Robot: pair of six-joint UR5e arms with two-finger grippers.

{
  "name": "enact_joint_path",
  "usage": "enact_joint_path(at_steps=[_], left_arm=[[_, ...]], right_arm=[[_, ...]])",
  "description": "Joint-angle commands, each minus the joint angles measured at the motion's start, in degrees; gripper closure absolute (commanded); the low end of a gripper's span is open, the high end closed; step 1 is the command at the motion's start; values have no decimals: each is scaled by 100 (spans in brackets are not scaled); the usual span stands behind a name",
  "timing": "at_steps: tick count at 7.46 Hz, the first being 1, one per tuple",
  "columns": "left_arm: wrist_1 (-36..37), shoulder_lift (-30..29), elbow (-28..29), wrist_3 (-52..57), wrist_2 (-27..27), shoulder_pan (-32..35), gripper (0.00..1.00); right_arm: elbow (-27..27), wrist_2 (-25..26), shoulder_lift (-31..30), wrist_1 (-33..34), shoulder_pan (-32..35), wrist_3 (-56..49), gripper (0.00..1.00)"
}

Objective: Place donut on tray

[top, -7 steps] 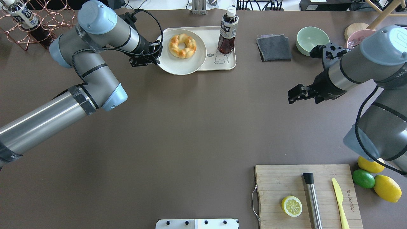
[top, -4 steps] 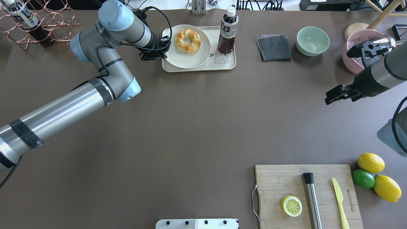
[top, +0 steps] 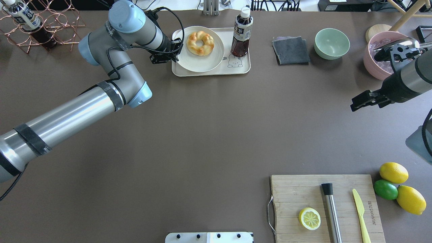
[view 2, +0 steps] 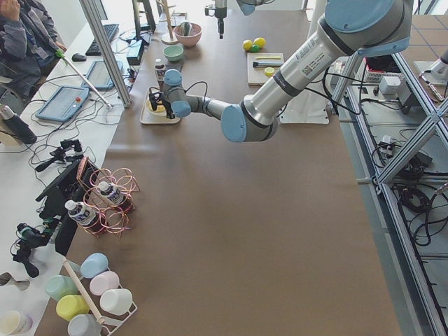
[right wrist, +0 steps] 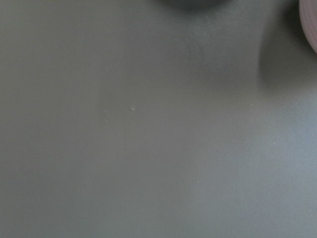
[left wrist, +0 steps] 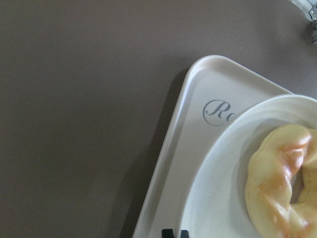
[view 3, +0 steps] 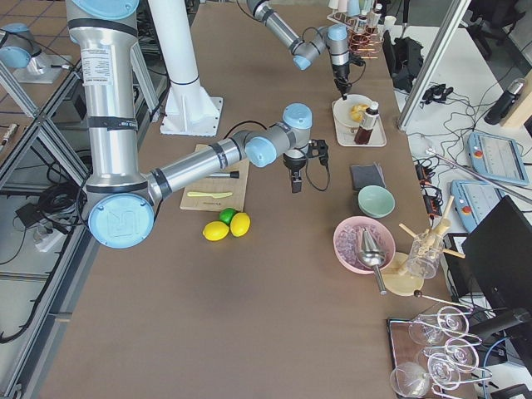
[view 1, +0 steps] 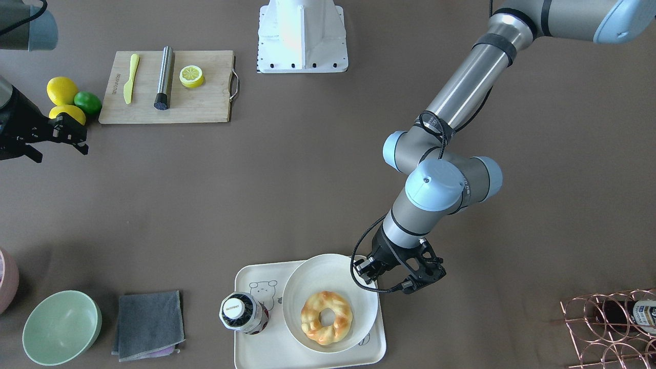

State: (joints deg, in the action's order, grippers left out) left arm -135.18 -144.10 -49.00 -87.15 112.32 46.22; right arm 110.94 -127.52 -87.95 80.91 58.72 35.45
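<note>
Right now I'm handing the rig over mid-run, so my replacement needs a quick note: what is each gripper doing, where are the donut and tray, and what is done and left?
Left gripper: shut on the rim of the plate.
Right gripper: open, empty, over bare table off to the side.
The donut lies on the plate, which is over the tray beside the bottle.
Done: donut within the tray's outline; whether the plate rests on it I cannot tell.
Left: confirm the plate is down, release, pull the arm clear.
</note>
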Motion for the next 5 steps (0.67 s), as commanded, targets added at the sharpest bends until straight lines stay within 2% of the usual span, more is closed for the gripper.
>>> enact_joint_path(at_steps=[1, 2, 3, 5], left_arm=[[-61, 5, -65, 49, -61, -25, 26], [-27, 57, -362, -12, -35, 18, 25], [78, 484, -1043, -48, 26, 54, 25], [928, 1161, -2161, 327, 892, 386, 25]], right_arm=[[7, -1, -12, -5, 17, -3, 0], [-2, -1, -3, -5, 25, -11, 0], [-11, -1, -3, 4, 112, -99, 0], [-334, -62, 5, 12, 576, -895, 0]])
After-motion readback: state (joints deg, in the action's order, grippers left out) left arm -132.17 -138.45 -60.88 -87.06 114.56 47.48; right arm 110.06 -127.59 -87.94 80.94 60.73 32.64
